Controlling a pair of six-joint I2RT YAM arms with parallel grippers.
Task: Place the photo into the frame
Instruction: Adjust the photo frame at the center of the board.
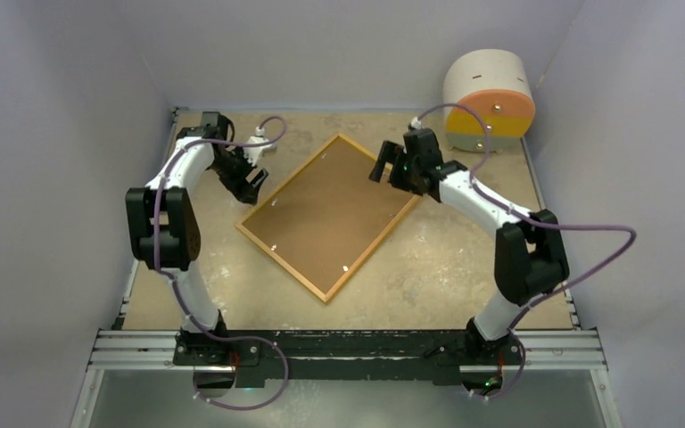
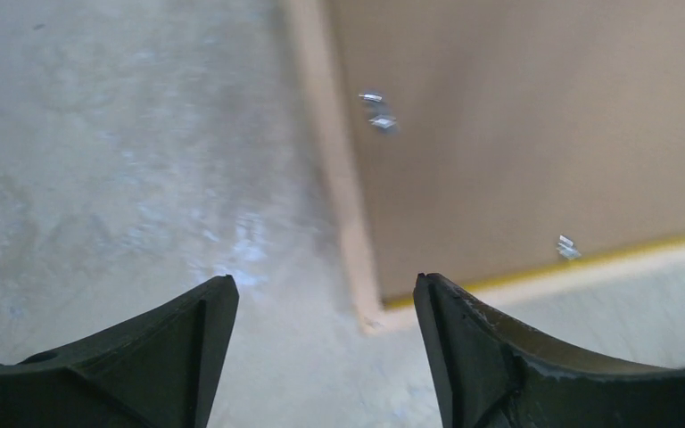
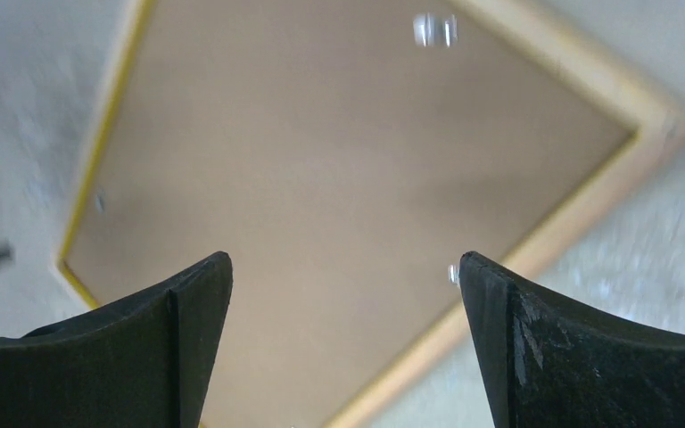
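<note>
The frame [image 1: 282, 265] lies back-side up, turned diamond-wise in the middle of the table, showing a light wood border with a thin yellow edge. A plain brown backing board [image 1: 330, 214] fills it, with small metal clips [image 2: 376, 109] along its rim. The photo is hidden. My left gripper [image 1: 251, 185] is open just off the frame's left corner [image 2: 366, 312], nothing between its fingers [image 2: 325, 290]. My right gripper [image 1: 383, 165] stands open above the frame's upper right side, over the backing board [image 3: 321, 160] and border [image 3: 580, 85].
A round white, orange and yellow container [image 1: 489, 100] stands at the back right corner. Grey walls close in the table on the left, back and right. The metal rail [image 1: 348, 348] carrying both arm bases runs along the near edge.
</note>
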